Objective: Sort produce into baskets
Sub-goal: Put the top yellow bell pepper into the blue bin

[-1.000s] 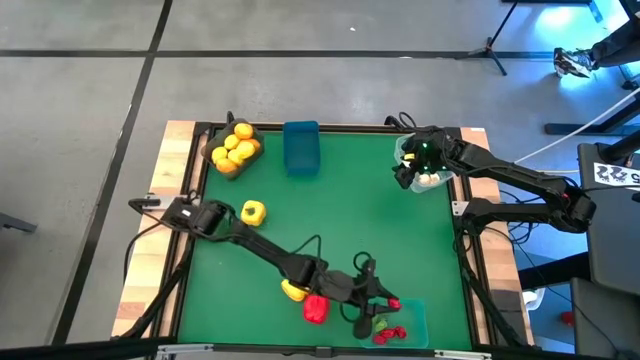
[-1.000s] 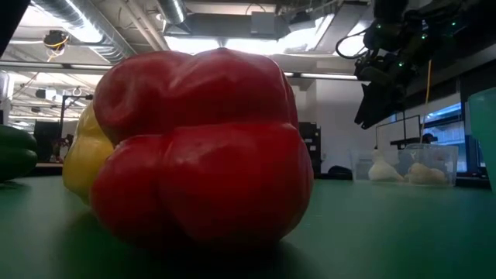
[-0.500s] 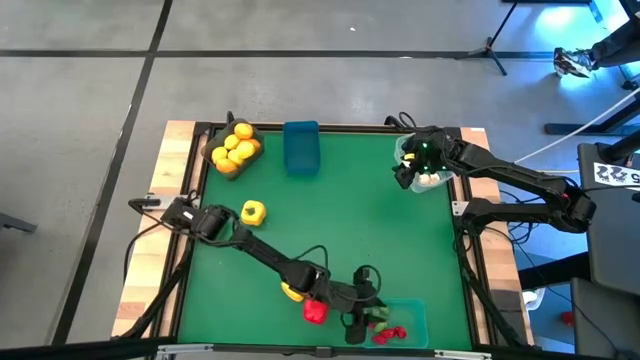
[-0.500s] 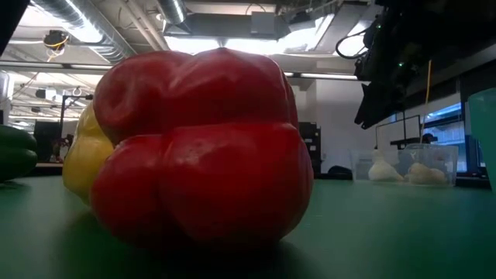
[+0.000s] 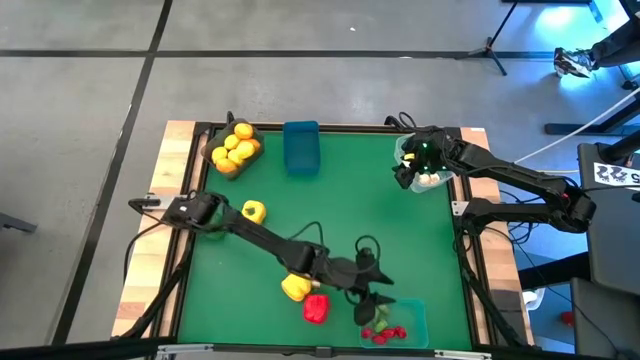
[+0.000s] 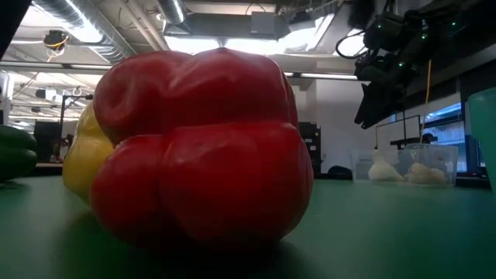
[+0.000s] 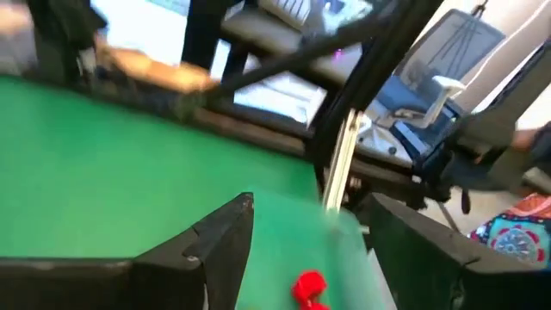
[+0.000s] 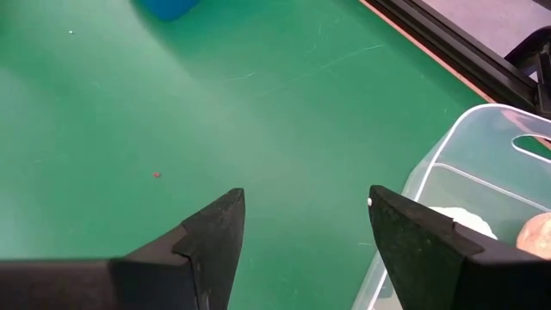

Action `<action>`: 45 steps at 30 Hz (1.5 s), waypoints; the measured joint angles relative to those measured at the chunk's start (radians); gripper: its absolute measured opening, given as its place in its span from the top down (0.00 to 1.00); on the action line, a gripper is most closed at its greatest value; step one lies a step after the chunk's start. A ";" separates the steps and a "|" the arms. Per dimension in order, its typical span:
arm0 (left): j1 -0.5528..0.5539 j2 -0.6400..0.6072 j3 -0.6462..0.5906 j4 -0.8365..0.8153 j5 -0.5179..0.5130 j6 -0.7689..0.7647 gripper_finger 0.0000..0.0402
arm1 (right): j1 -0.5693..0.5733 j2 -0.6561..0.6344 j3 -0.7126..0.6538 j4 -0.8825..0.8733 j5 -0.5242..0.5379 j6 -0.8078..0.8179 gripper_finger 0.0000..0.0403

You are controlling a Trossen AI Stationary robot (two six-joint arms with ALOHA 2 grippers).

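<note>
My left gripper (image 5: 378, 298) hangs open just above the far rim of the teal-green basket (image 5: 420, 312) at the table's near right, holding nothing. Its wrist view shows the gripper (image 7: 310, 226) over a red bit (image 7: 308, 284). Small red bits (image 5: 388, 333) and green bits (image 5: 378, 318) lie in that basket. A red pepper (image 5: 315, 307) and a yellow pepper (image 5: 294, 288) rest on the mat beside the left arm. Another yellow pepper (image 5: 254, 211) sits farther left. My right gripper (image 5: 408, 176) waits open beside the clear basket (image 5: 432, 160), which holds white garlic pieces (image 6: 418, 173).
A dark grey basket (image 5: 216, 141) of yellow-orange fruits (image 5: 236, 148) and a blue basket (image 5: 301, 147) stand at the far edge. In the low view the red pepper (image 6: 201, 147) fills the foreground and a green piece (image 6: 15, 151) shows at the left. The mat's middle (image 5: 350, 210) is bare.
My left gripper has dipped over the teal-green basket, then drawn back up and toward the far edge, rolling a little. Its fingers now stand wider apart than before. The peppers have stayed where they were.
</note>
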 joint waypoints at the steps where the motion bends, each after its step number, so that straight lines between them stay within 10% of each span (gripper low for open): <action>1: 0.006 -0.026 0.000 -0.020 0.000 0.026 0.46 | 0.000 0.000 0.000 0.000 0.000 0.000 0.40; 17: -0.083 -0.453 0.000 -0.885 -0.114 -0.049 0.51 | 0.000 0.000 0.000 0.001 -0.009 0.000 0.40; 24: -0.199 -0.562 0.000 -1.439 -0.495 -0.458 0.52 | 0.000 0.000 0.000 0.018 -0.007 0.000 0.40; 29: -0.233 -0.610 -0.002 -1.757 -0.582 -0.751 0.52 | 0.000 0.000 0.000 0.043 -0.007 0.000 0.40; 45: -0.289 -1.107 -0.754 -1.305 -0.768 -1.005 0.52 | 0.000 0.000 0.000 0.087 -0.004 0.000 0.40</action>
